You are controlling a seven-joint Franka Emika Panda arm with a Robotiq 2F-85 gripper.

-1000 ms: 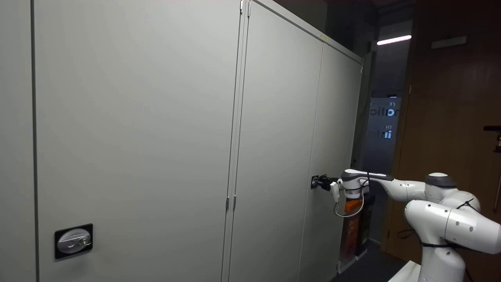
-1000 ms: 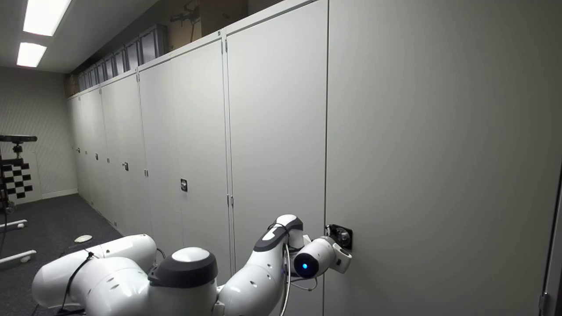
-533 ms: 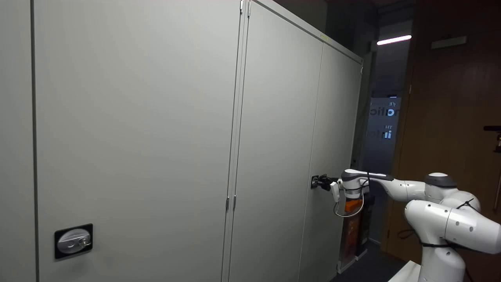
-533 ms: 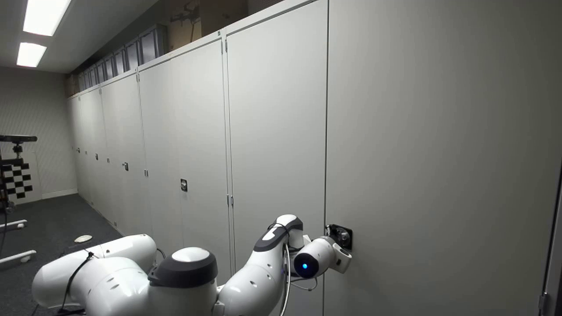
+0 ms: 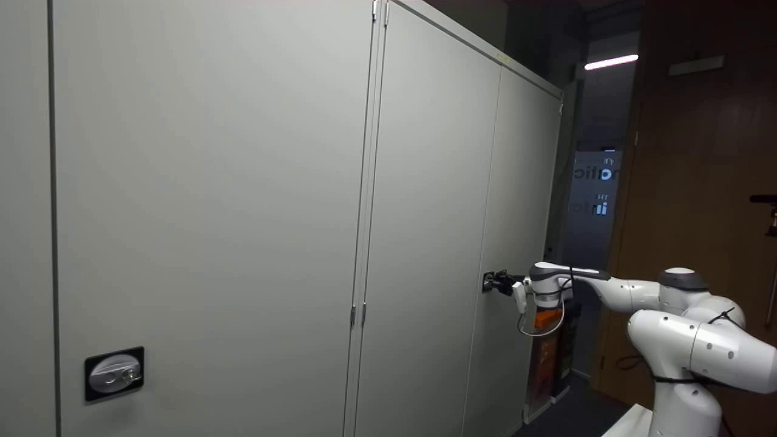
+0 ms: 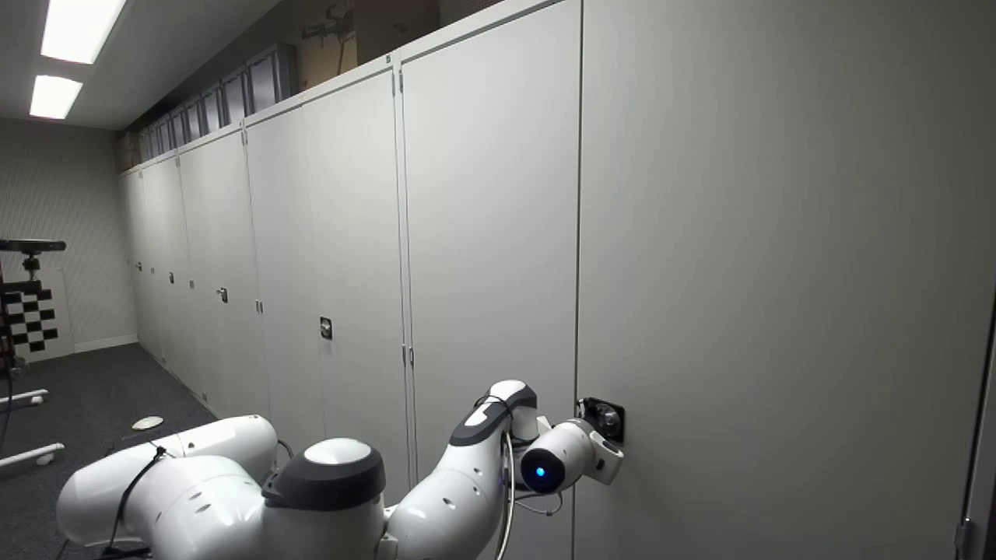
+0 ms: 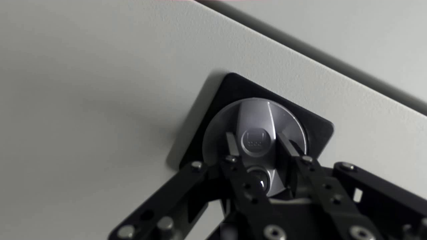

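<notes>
A silver round turn-handle (image 7: pixel 256 113) with a raised bar and a lock below it sits on a black plate (image 7: pixel 322 130). The plate is fixed to a light grey cabinet door (image 7: pixel 100 66) beside the door gap. My gripper (image 7: pixel 256 141) has one finger on each side of the bar, close against it. The bar stands at an angle to the plate's edges. In both exterior views, the black gripper (image 5: pixel 499 282) (image 6: pixel 590 420) is up against the handle plate (image 5: pixel 487 282) (image 6: pixel 615 420). The door is closed. The fingertips' contact is partly hidden in shadow.
A row of grey cabinets (image 6: pixel 490 233) runs along the wall, with bins (image 6: pixel 264 82) on top. Another handle (image 5: pixel 114 373) is on a nearer door. An orange object (image 5: pixel 546 318) stands behind the wrist. A checkerboard stand (image 6: pixel 29 319) and a white disc (image 6: pixel 148 423) are on the floor side.
</notes>
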